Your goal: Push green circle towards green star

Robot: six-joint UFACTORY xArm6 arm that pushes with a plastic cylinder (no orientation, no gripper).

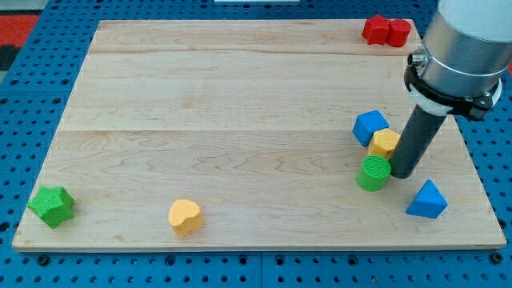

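The green circle [373, 173] sits at the view's right, low on the wooden board. The green star [52, 206] lies far off at the board's bottom-left corner. My tip [401, 174] stands on the board just right of the green circle, touching or nearly touching its right side. The dark rod rises from it up to the grey arm at the view's top right.
A yellow block [385, 142] and a blue cube [370, 126] sit just above the green circle. A blue triangle [426, 200] lies to the lower right of my tip. A yellow heart [185, 216] lies near the bottom edge. Red blocks [386, 30] sit at the top right edge.
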